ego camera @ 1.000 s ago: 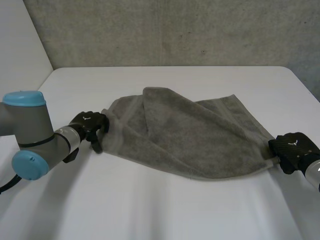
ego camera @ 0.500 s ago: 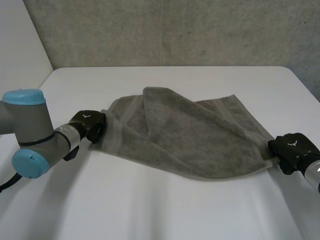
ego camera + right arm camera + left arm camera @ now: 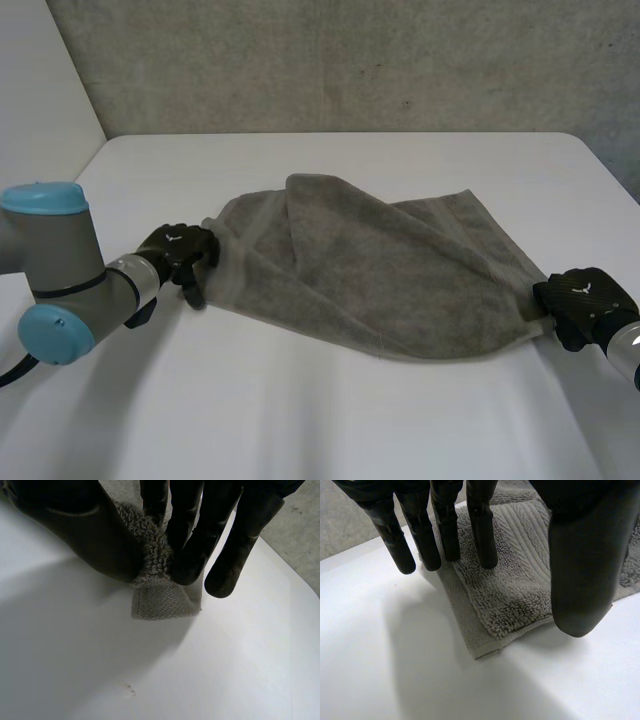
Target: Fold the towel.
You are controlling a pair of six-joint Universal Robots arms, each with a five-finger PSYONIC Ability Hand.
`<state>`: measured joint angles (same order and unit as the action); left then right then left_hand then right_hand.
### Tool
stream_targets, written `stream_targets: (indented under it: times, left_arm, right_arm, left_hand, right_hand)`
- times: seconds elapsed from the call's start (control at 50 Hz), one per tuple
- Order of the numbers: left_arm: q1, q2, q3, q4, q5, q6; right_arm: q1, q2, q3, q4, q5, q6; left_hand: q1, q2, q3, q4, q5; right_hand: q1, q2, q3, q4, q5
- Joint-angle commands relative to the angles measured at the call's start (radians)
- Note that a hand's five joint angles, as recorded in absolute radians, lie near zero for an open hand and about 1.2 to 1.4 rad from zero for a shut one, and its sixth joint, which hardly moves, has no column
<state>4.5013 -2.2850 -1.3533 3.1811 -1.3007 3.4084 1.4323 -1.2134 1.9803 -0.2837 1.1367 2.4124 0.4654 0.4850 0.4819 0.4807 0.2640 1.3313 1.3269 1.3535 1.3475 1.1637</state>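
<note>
Towel [image 3: 380,270] is plain grey, fuzzy loops with a flatter border. Table [image 3: 300,420] is plain white. Left hand [image 3: 175,250] and right hand [image 3: 580,298] are black. The left arm [image 3: 60,255] is grey with light-blue caps [image 3: 42,198], and the wall [image 3: 350,60] is speckled grey.

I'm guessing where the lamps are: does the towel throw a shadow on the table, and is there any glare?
Head view: the towel leaves only a faint, soft shadow along its near edge on the table, which suggests diffuse overhead light; no glare spots on the white top. Left wrist view: the towel's pile looks matte, without shine.
</note>
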Motion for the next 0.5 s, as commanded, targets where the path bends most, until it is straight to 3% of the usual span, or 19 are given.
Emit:
stream_targets:
  times: [0.02, 0.22, 0.36, 0.5]
  left_arm:
    - [-0.001, -0.039, 0.022, 0.029, -0.002, 0.0]
    - [-0.004, -0.073, 0.059, 0.059, -0.005, -0.003]
    - [-0.008, -0.09, 0.085, 0.06, -0.005, -0.009]
    - [-0.016, -0.093, 0.092, 0.06, -0.005, -0.011]
  right_arm:
    - [0.0, 0.0, 0.003, 0.0, 0.0, -0.006]
    - [0.002, 0.002, 0.009, 0.0, 0.003, -0.059]
    - [0.005, 0.002, 0.011, 0.0, 0.003, -0.062]
    - [0.005, 0.003, 0.012, 0.0, 0.003, -0.064]
  left_hand:
    - [-0.011, -0.031, -0.028, -0.026, 0.016]
    - [0.045, 0.025, 0.028, 0.029, 0.072]
    - [0.335, 0.316, 0.319, 0.32, 0.362]
    - [0.332, 0.313, 0.316, 0.317, 0.359]
  right_hand:
    - [0.065, 0.069, 0.043, 0.049, 0.058]
    - [0.065, 0.069, 0.043, 0.049, 0.058]
    - [0.065, 0.069, 0.043, 0.049, 0.058]
    - [0.065, 0.069, 0.043, 0.049, 0.058]
